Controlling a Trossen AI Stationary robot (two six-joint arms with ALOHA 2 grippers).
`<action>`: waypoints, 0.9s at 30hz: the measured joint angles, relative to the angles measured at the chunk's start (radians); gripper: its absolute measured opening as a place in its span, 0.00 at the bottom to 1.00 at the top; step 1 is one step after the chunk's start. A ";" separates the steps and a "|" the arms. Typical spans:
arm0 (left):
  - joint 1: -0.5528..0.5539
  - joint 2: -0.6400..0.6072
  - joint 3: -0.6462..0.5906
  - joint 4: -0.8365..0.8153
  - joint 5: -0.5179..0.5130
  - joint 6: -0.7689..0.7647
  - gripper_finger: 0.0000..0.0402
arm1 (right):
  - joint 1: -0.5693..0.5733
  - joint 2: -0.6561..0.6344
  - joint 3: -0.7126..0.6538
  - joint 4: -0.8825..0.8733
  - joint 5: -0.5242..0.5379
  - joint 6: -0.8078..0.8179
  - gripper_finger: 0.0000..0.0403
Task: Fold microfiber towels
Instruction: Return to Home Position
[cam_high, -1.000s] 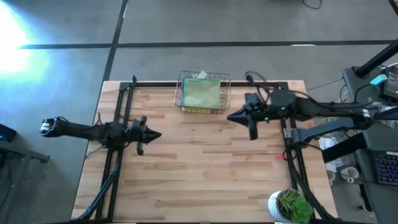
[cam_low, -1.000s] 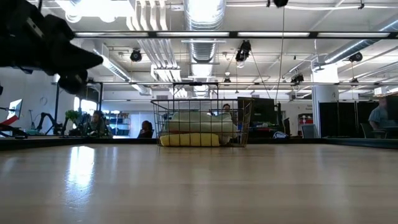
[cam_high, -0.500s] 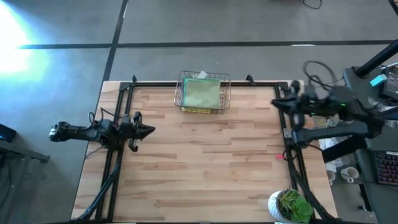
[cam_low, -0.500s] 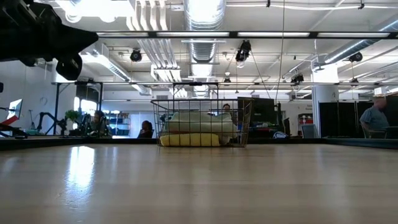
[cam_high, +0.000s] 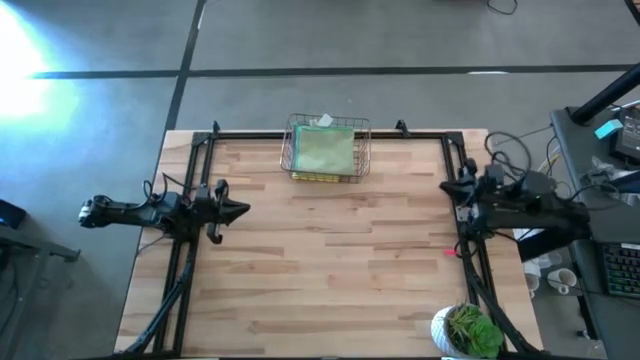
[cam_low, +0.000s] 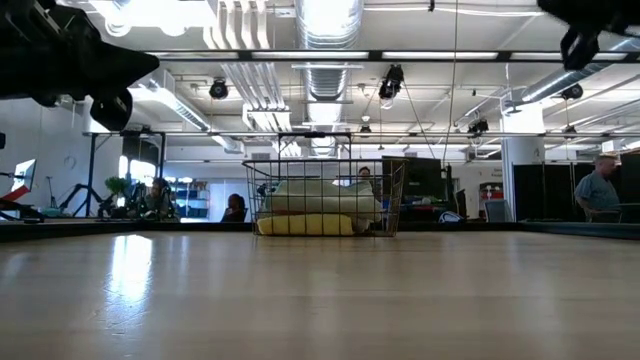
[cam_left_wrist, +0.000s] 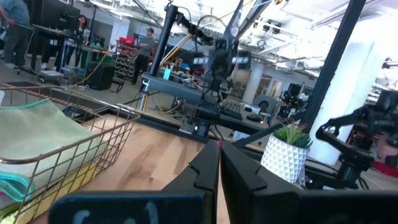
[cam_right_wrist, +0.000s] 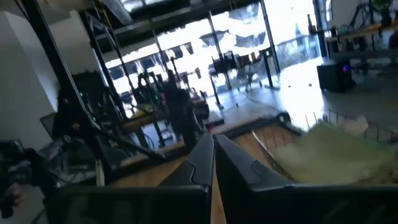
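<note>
The microfiber towels (cam_high: 325, 149) lie folded in a stack inside a copper wire basket (cam_high: 363, 150) at the middle of the table's far edge. A pale green towel (cam_left_wrist: 37, 134) is on top and a yellow one (cam_low: 305, 225) at the bottom. My left gripper (cam_high: 245, 210) hovers shut over the table's left edge, pointing level toward the right, with nothing in it. My right gripper (cam_high: 445, 186) hovers shut at the table's right edge, pointing left, also holding nothing. Both are far from the basket.
A black frame (cam_high: 300, 134) runs along the table's far, left and right edges. A white pot with a green plant (cam_high: 465, 330) stands at the near right corner. Bare wood (cam_high: 330, 260) lies between the arms. People stand in the room beyond the table.
My right gripper has drawn back from beside the basket toward the table's right edge and has gone down, staying shut. My left gripper has tipped up to about level at the left edge. The towels and basket have not moved.
</note>
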 joint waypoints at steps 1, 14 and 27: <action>0.000 -0.002 0.000 0.001 0.000 0.000 0.00 | 0.000 -0.017 -0.032 -0.003 0.000 0.009 0.02; 0.000 0.003 0.000 0.004 -0.001 0.004 0.00 | 0.000 -0.034 -0.299 0.198 0.000 0.027 0.02; 0.000 0.034 -0.001 0.003 0.000 0.005 0.00 | 0.000 -0.027 -0.458 0.371 0.031 0.053 0.02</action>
